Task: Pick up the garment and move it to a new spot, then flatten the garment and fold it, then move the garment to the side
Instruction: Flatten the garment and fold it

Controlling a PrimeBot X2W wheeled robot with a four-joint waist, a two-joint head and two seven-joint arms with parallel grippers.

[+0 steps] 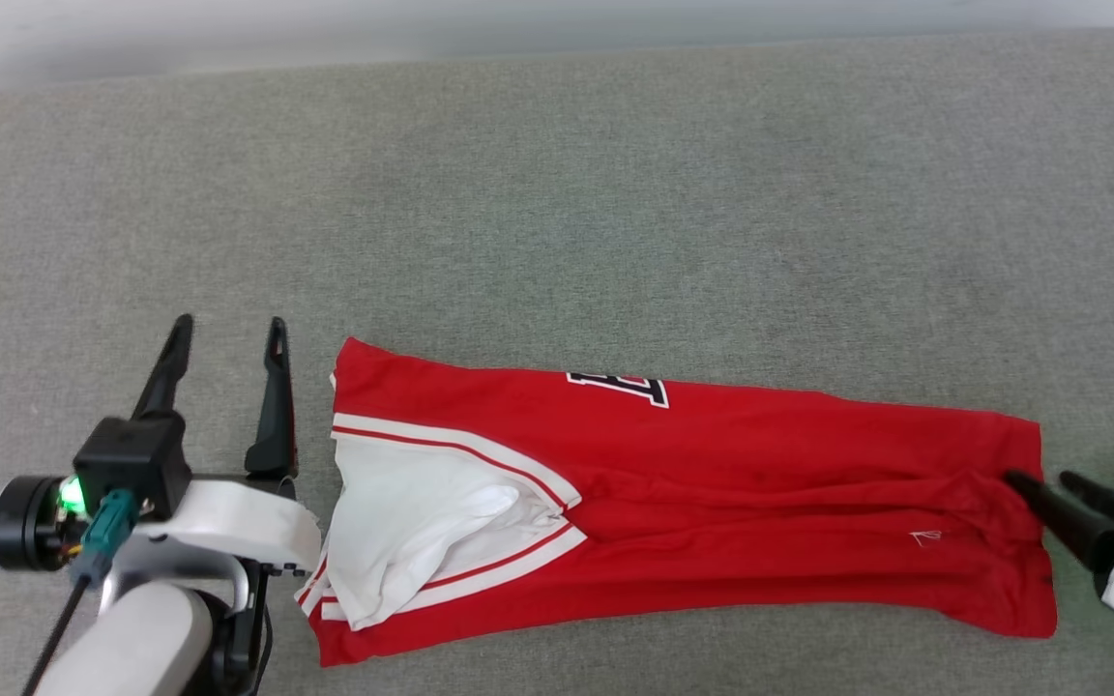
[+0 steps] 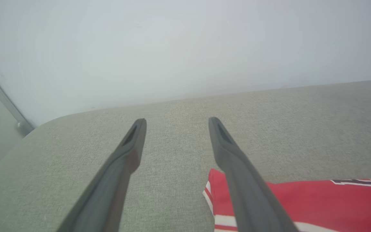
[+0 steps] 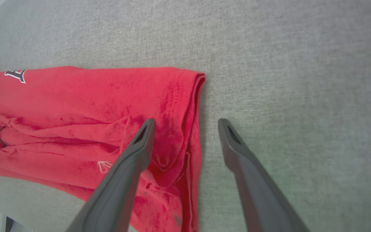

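Garment point(image 1: 712, 483) lengthwise on grey upholstery point(image 1: 557, 193)

A wide padded surface point(image 1: 557, 193) covered in grey-green woven fabric, with a rounded far edge and a curved far left corner. A plain pale wall point(image 2: 172, 48) rises behind the far edge. A slanted grey rail point(image 2: 2, 96) crosses the wall beside that corner.

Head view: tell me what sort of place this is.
Probably an indoor room, at a sofa seat or padded bench: a grey woven upholstered surface with a rounded corner, a plain pale wall behind it, and a red sports jersey laid out on it.
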